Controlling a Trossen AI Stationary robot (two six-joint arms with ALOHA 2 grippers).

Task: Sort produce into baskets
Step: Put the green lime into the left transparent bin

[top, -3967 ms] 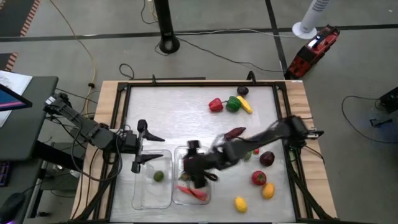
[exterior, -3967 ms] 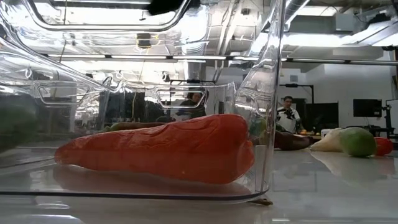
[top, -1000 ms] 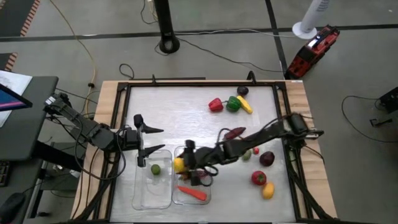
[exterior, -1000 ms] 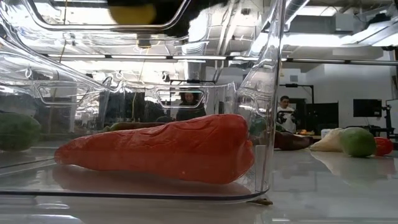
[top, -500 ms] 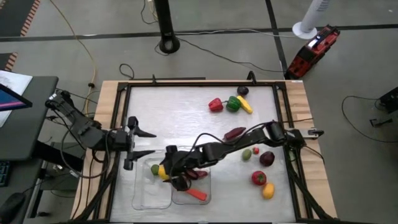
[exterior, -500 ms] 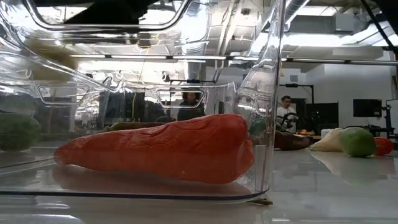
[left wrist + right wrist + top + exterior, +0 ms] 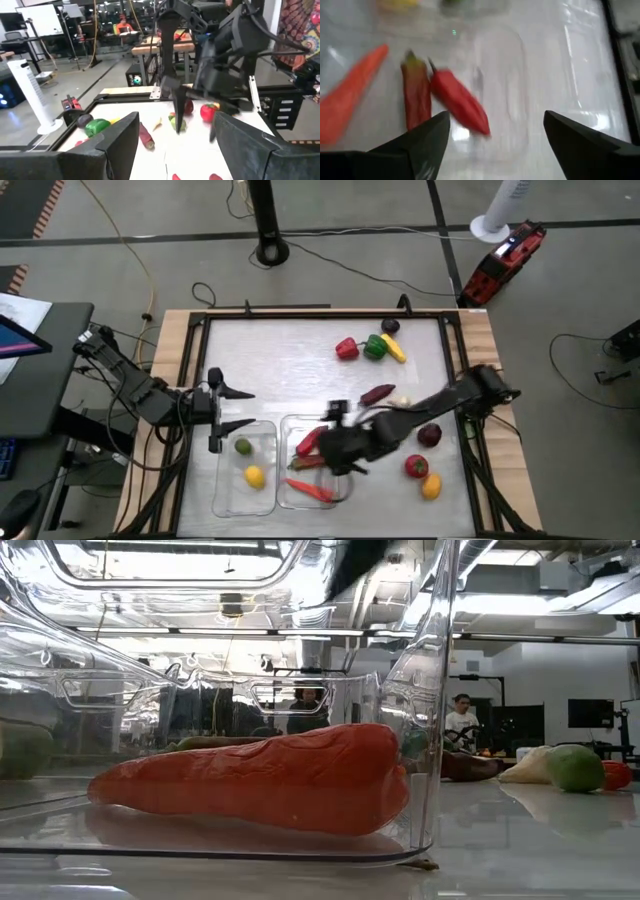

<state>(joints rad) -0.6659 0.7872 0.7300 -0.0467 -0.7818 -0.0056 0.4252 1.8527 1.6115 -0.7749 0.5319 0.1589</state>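
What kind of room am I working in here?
Probably a robotics lab or workshop: a whiteboard, workbenches with a seated person behind, and cables across the concrete floor.

Bright, even overhead light. Ceiling lamps glare through the clear bin (image 7: 430, 690) in the low view. The right wrist view is motion-blurred; chillies (image 7: 457, 102) smear there.

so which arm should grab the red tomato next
Right, probably. Its open, empty pincer hangs over the right basket, on the same side as the red tomato. The left pincer waits open beyond the left basket, with both baskets between it and the tomato.
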